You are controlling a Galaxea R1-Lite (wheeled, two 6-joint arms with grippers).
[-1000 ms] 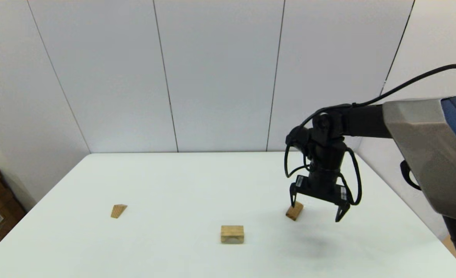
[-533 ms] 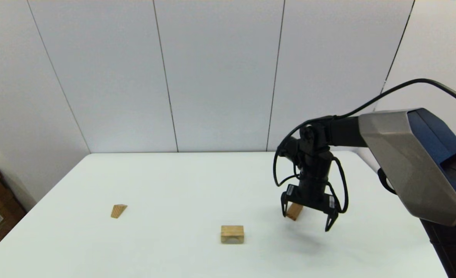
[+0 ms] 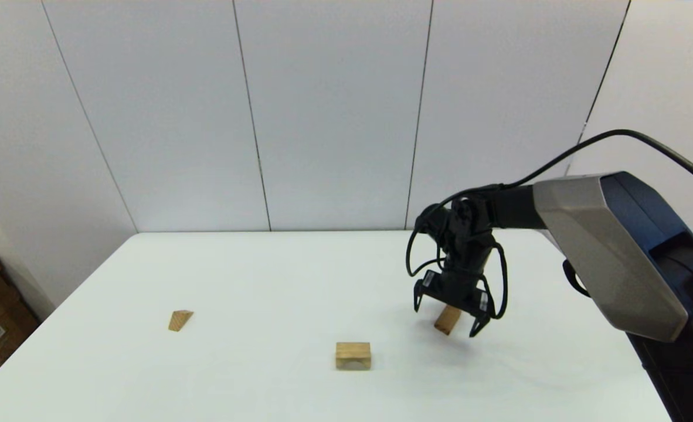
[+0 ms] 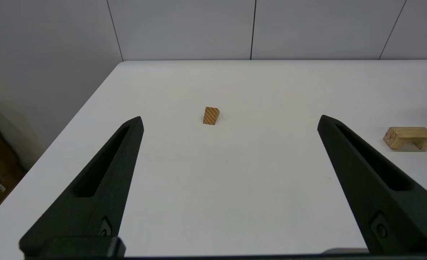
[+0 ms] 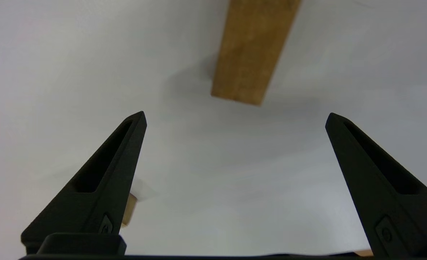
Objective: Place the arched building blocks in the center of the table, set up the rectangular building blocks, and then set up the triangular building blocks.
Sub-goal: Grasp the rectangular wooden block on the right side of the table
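Hovering my right gripper point(image 3: 447, 317) with fingers spread wide over the rectangular block point(image 3: 447, 320), which lies flat on the table point(image 3: 264, 281) right of the centred arched block point(image 3: 353, 355), I want it straddled before closing, left gripper point(image 4: 228, 122) parked agape.

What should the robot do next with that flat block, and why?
Probably lower the right end effector onto the slab and close. It hovers open above it; the slab lies on the table, and the arch already sits near the middle.

lab, white table point(image 3: 264, 281), panelled wall point(image 3: 323, 117)
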